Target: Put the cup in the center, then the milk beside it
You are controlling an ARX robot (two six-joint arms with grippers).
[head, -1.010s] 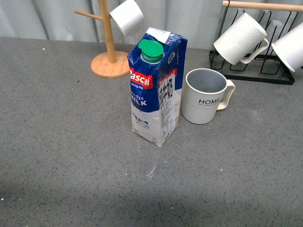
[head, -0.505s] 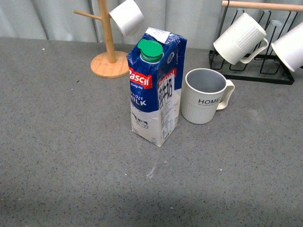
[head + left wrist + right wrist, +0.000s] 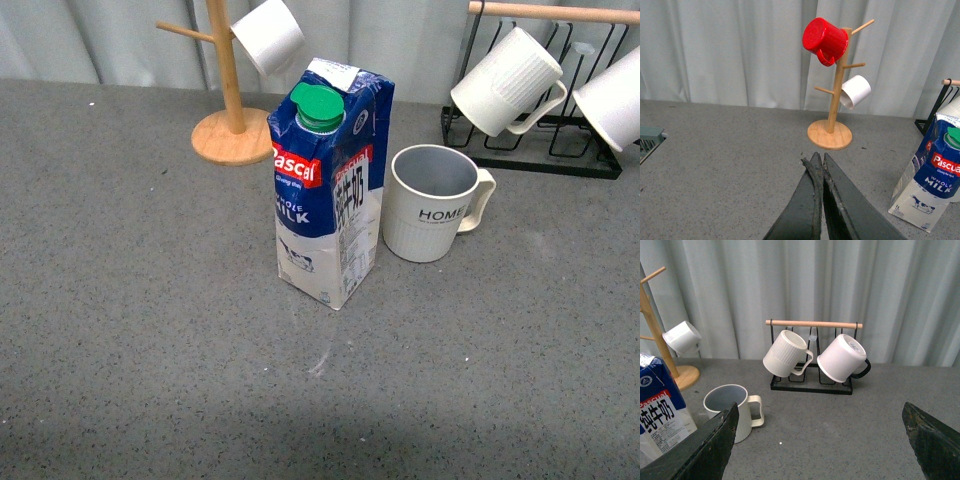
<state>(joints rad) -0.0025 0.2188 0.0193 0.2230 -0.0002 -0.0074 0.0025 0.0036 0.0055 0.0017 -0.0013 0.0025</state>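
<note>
The left gripper (image 3: 819, 161) had its dark fingers pressed together, tips touching. The right gripper (image 3: 822, 440) was spread wide, one finger (image 3: 710, 447) at each edge of its view.

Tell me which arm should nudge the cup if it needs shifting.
Probably the right: its open gripper faces the cup with clear table between, while the left gripper is shut and has the milk beside it.

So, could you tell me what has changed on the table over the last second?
Nothing visibly changed. The milk carton stands upright just left of the HOME mug, as before, and neither arm enters the front view.
</note>
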